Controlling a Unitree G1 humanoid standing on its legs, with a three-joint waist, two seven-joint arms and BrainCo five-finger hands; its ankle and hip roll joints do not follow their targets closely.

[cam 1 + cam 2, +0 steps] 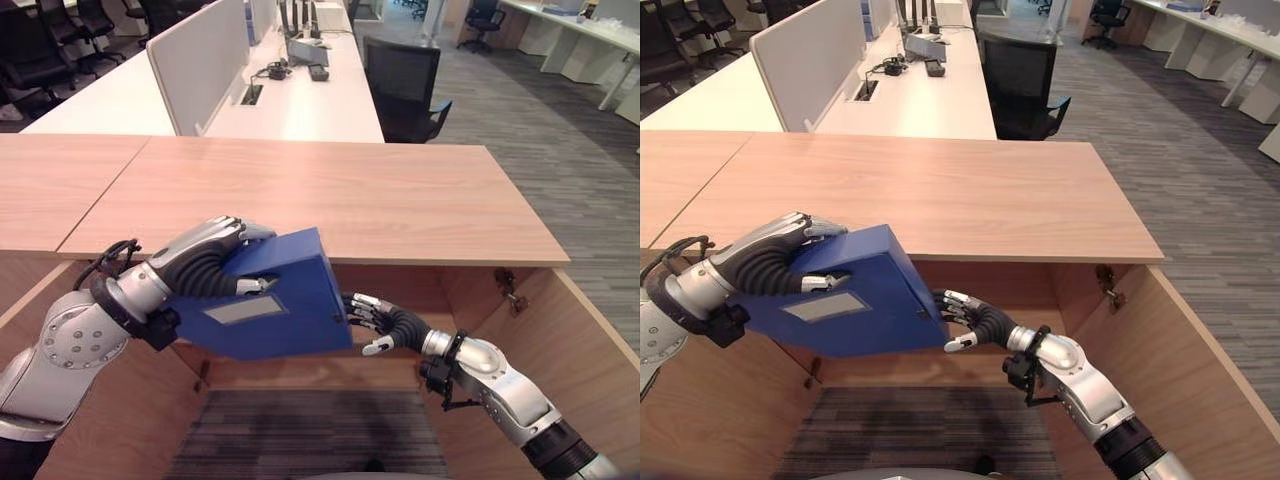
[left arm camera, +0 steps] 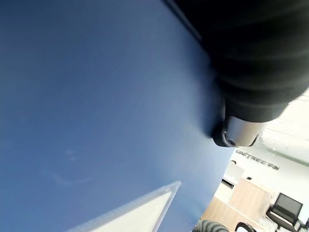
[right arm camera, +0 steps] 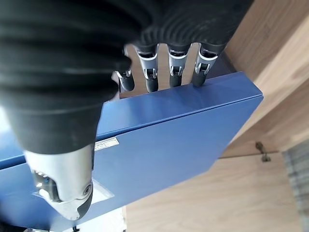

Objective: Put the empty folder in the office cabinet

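Step in hand: the blue folder (image 1: 262, 300) is carried in front of the open cabinet (image 1: 590, 350), the folder's upper part above the level of the wooden counter (image 1: 330, 195); it looks to be on its way in, not yet set down.
Next move: by my reading, close the right hand on the folder, then let go with the left.
Left eye view: left hand (image 1: 205, 255) clamps the folder's near end, fingers curled over its top edge, thumb on the face beside the pale label; right hand (image 1: 385, 320) touches the far edge, fingers slightly bent.
Right eye view: same hold; folder tilted, its far corner up near the counter's lip; right hand's fingertips (image 1: 955, 305) meet the edge, thumb loose below; an office chair (image 1: 1025, 85) stands well behind.
Left wrist view: blue cover very close; thumb tip pressed on it.
Right wrist view: fingers in a near-straight row, tips resting along the folder's narrow edge; thumb apart, gripping nothing; steadying, not grasping.
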